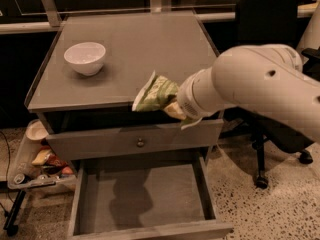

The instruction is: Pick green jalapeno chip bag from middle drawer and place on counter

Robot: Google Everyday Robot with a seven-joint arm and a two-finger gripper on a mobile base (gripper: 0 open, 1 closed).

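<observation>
The green jalapeno chip bag (155, 94) is crinkled and hangs in the air over the front edge of the counter (135, 44). My gripper (171, 107) is shut on the bag's right end and is mostly hidden behind my thick white arm (250, 84), which reaches in from the right. The middle drawer (145, 196) stands pulled out below, and its flat grey bottom is bare.
A white bowl (85, 58) sits on the counter's left side. A shut drawer front with a round knob (140, 142) lies under the counter. A low tray of snack packets (42, 159) stands at the left. A black office chair (270, 29) stands at the right.
</observation>
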